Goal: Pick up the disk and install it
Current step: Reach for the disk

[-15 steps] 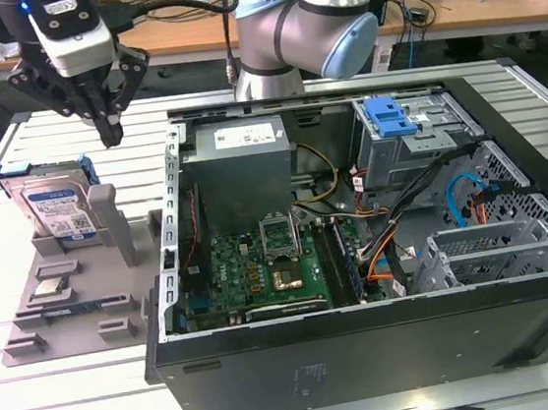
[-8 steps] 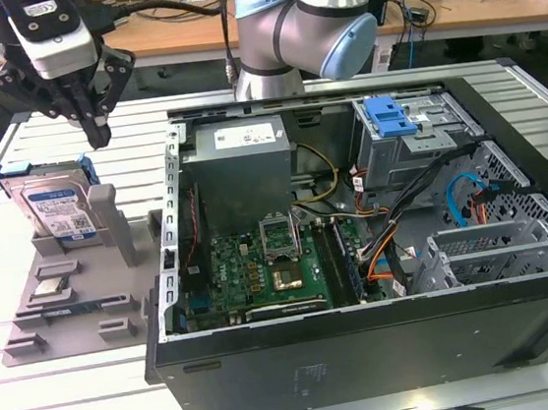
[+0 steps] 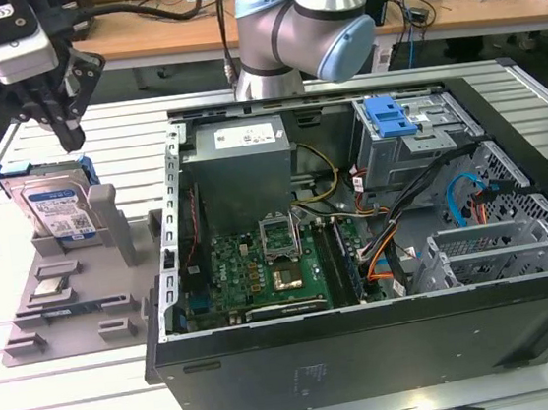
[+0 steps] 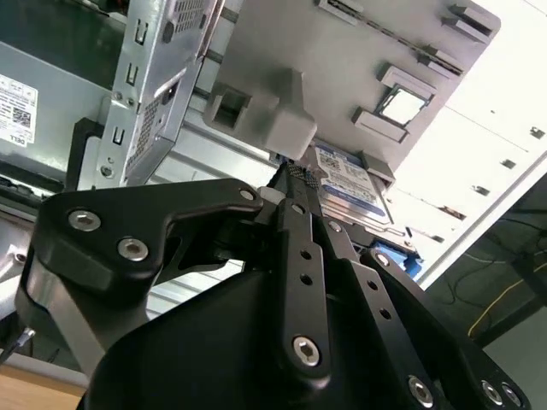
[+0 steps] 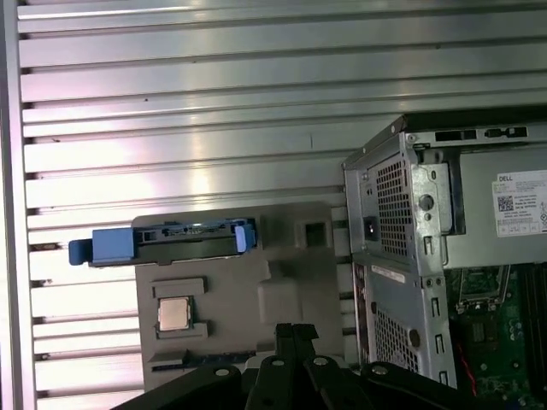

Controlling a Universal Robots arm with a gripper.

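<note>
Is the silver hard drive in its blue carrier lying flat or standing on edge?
On edge: the silver hard drive stands propped in the grey plastic holder.

Bright, even light; glare across the ribbed table (image 5: 214, 85); shade inside the computer case (image 3: 370, 352).

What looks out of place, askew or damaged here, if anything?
Nothing stands out: the disk stands on edge in its gray fixture, the gripper hangs above it, and the computer case lies open.
</note>
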